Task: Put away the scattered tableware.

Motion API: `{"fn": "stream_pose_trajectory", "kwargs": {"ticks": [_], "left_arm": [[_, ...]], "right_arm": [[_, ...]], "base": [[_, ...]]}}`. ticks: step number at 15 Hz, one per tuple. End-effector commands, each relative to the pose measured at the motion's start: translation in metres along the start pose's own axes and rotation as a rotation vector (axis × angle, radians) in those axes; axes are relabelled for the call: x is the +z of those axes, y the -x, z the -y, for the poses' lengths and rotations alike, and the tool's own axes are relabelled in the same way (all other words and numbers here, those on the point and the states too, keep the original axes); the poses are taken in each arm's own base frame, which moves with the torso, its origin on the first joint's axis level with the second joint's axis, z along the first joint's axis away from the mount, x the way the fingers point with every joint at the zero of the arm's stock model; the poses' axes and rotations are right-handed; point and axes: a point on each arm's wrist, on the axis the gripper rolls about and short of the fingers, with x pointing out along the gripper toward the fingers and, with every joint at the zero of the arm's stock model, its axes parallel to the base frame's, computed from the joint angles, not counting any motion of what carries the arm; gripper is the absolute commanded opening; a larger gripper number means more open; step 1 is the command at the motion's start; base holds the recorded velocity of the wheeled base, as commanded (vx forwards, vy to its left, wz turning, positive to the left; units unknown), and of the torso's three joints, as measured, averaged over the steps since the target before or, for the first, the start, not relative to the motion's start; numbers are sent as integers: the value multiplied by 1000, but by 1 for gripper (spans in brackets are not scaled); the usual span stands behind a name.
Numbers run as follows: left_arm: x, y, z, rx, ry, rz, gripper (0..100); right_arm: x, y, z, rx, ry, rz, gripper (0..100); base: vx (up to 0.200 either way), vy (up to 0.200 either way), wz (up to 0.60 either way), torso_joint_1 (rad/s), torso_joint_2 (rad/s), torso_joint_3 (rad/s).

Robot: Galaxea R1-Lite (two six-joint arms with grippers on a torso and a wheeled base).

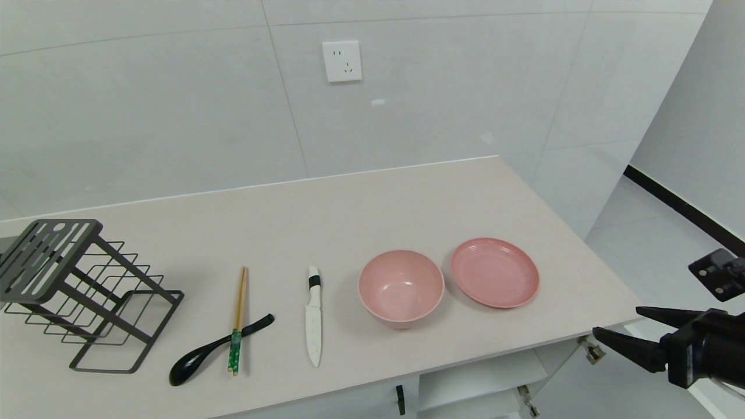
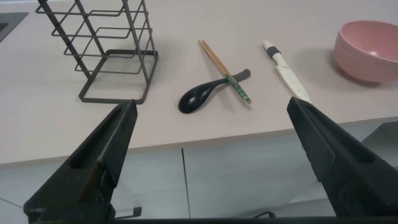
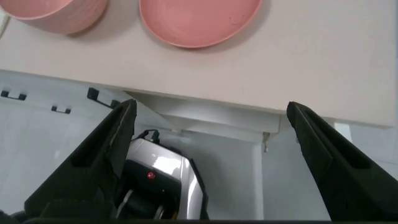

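Six pieces are scattered on the table (image 1: 378, 203) | plate (image 1: 495, 272) is placed nearest the right hand (image 1: 616, 321), ahead and to its left | left hand (image 2: 210, 104) is faced by spoon (image 2: 198, 99) | both hands are spread, empty.

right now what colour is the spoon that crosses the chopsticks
Black all over, bowl and handle. The spoon shows best in the head view.
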Motion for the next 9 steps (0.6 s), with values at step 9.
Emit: {"fn": "stream_pose_trajectory", "kwargs": {"ticks": [9], "left_arm": [[0, 0, 0, 1, 4, -1, 100]], "right_arm": [[8, -90, 20, 17, 3, -34, 100]], "base": [[0, 0, 0, 0, 0, 0]]}}
